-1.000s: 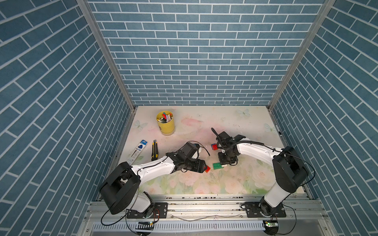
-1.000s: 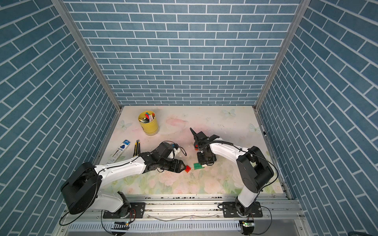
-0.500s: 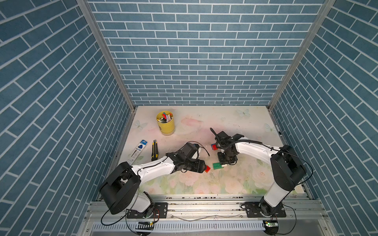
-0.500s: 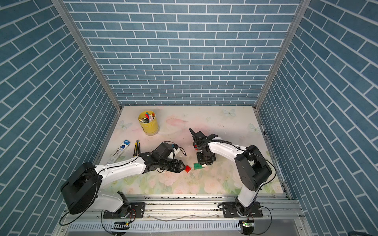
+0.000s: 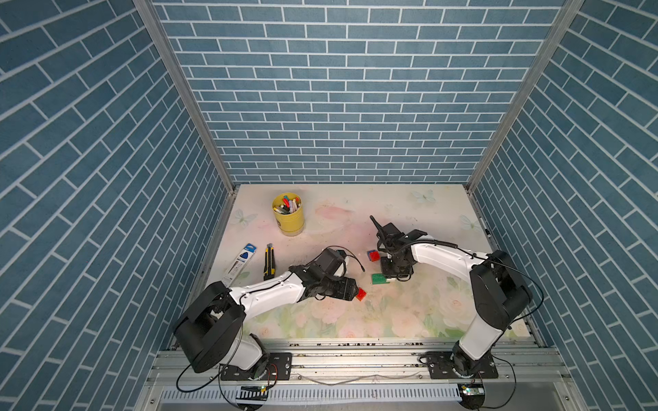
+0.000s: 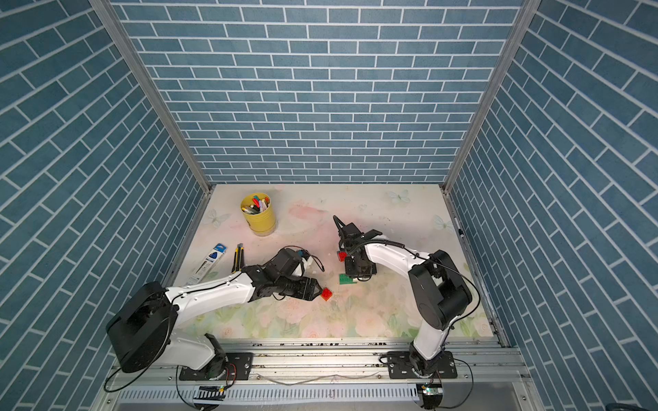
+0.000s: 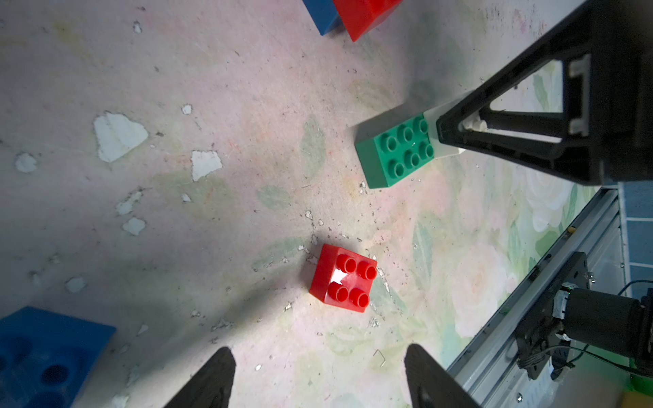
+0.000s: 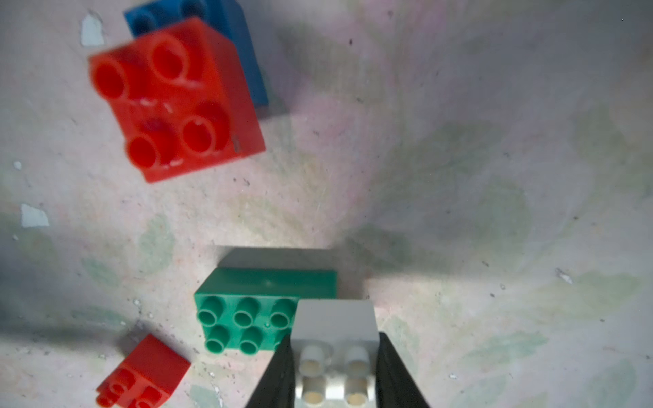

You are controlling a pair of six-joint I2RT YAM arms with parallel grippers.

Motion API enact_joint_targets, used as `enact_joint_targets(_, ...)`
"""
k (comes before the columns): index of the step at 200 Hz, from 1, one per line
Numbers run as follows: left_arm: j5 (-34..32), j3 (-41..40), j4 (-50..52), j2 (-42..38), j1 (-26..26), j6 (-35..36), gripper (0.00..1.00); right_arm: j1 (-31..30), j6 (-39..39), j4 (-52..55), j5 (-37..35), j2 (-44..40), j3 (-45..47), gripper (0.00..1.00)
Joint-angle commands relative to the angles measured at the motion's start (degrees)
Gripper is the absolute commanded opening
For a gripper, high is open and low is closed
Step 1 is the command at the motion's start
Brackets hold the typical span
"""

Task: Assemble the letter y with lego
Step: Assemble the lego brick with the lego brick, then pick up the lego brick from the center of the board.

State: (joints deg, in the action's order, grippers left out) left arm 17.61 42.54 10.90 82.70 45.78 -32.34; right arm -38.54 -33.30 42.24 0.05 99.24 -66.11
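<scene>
The right hand (image 8: 334, 341) pinched the white brick (image 8: 335, 318), which sat over one end of the green brick (image 8: 247, 318) on the desk (image 5: 391, 320). The left hand (image 7: 318, 353) was spread, a red brick (image 7: 344, 279) lying loose just ahead of its fingertips. Nearby, a second red brick (image 8: 176, 99) sat on a blue brick (image 8: 240, 53).

Two white-shelled arms (image 5: 270, 295), black joints (image 5: 498, 295), looping black cables (image 5: 436, 242), black base plates (image 5: 438, 370)

No legible text anywhere; print on the blue-white packet (image 5: 243, 261) and yellow cup (image 5: 291, 223) too small
</scene>
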Motion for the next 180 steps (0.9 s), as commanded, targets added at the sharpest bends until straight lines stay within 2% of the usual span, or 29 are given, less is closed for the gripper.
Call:
enact_joint_targets(1,-0.8,1.6,1.5,1.1,0.3,0.6,0.78,0.0,-3.3,-1.7,-0.5,1.1,-2.0,0.38)
enact_joint_targets(23,-0.8,2.2,1.9,1.6,0.3,0.7,0.78,0.1,-3.9,-2.7,1.2,0.6,-1.9,0.5)
enact_joint_targets(44,-0.8,2.5,2.3,1.6,0.4,0.7,0.78,0.0,-4.3,-3.2,2.4,-0.2,-1.2,0.55)
enact_joint_targets(104,-2.1,5.3,5.9,3.1,1.6,2.6,0.78,0.0,-5.5,-5.2,7.4,-3.8,2.0,0.54)
enact_joint_targets(180,-8.0,14.2,14.5,9.8,6.5,6.7,0.72,4.5,-4.6,-2.2,1.8,-13.8,8.8,0.52)
